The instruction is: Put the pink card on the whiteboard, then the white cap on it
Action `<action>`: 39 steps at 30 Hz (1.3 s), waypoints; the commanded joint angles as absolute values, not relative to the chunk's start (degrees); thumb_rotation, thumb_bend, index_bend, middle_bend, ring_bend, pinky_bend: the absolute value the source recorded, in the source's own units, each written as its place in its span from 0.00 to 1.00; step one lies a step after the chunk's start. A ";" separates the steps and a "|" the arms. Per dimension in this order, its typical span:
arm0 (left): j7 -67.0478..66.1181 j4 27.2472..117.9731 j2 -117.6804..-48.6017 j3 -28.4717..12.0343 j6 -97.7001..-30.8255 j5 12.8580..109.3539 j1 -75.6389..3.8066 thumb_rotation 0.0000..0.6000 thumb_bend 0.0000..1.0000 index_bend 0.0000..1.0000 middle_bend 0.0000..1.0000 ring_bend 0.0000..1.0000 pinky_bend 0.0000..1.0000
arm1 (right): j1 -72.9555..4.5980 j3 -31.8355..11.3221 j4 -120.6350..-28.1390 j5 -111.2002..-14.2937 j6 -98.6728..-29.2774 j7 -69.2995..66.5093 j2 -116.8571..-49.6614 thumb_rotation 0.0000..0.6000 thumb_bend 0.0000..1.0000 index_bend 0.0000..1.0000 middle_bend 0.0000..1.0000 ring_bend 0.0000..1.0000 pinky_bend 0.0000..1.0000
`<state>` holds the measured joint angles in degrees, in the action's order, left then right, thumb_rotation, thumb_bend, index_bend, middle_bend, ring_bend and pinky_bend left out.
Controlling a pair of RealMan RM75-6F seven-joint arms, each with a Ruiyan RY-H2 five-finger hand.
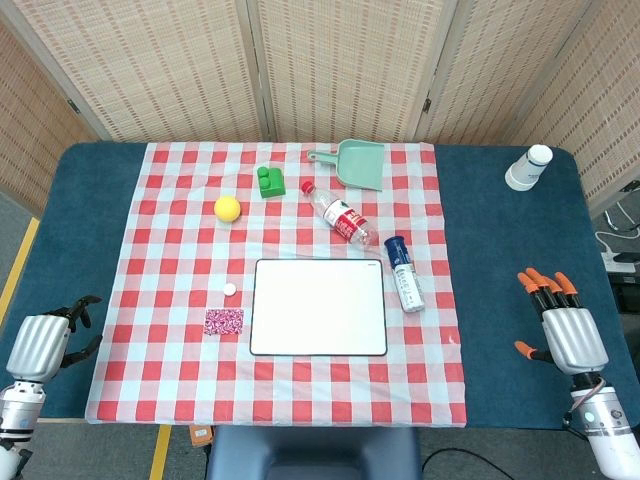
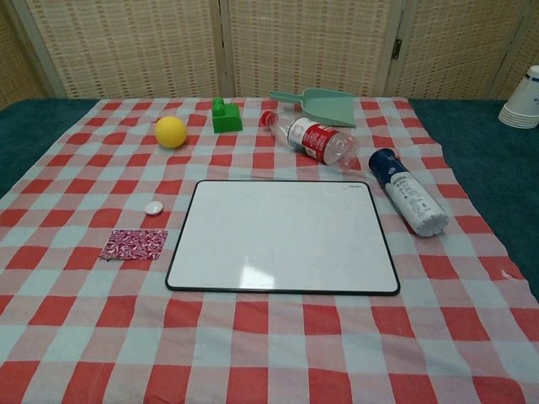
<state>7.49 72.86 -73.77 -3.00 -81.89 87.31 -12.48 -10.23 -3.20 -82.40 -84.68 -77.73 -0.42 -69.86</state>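
Note:
The pink patterned card (image 1: 224, 321) (image 2: 134, 245) lies flat on the checked cloth just left of the whiteboard (image 1: 318, 306) (image 2: 282, 236). A small white cap (image 1: 230, 289) (image 2: 153, 207) sits a little beyond the card, also off the board. Nothing lies on the whiteboard. My left hand (image 1: 45, 339) rests at the table's near left corner, fingers apart, holding nothing. At the near right edge my right hand (image 1: 564, 324) has its orange-tipped fingers spread and is empty too. Neither hand shows in the chest view.
Beyond the board lie a clear bottle with a red label (image 1: 340, 216), a blue-capped white bottle (image 1: 404, 273), a green dustpan (image 1: 354, 163), a green block (image 1: 269, 182) and a yellow ball (image 1: 228, 208). A stack of paper cups (image 1: 527, 167) stands at the far right.

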 commanded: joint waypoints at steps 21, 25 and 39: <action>-11.51 85.13 -77.16 -1.39 -68.36 93.00 -23.17 1.00 0.28 0.26 0.44 0.48 0.59 | -11.93 -3.22 -81.40 -83.45 -73.72 -2.02 -69.65 1.00 0.00 0.02 0.03 0.00 0.00; -16.82 87.39 -77.86 -1.56 -62.37 89.97 -25.61 1.00 0.28 0.22 0.35 0.40 0.52 | -12.33 -3.30 -81.03 -83.18 -72.89 -2.69 -69.58 1.00 0.00 0.02 0.03 0.00 0.00; -25.66 90.31 -79.07 -5.60 -57.82 78.80 -29.12 1.00 0.28 0.16 0.50 0.54 0.64 | -13.28 -4.00 -79.58 -81.35 -70.56 -5.05 -69.34 1.00 0.00 0.02 0.03 0.00 0.00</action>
<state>-25.35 90.47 -78.90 -5.24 -58.36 79.59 -28.68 -13.25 -3.98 -79.62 -81.39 -70.59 -5.02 -69.34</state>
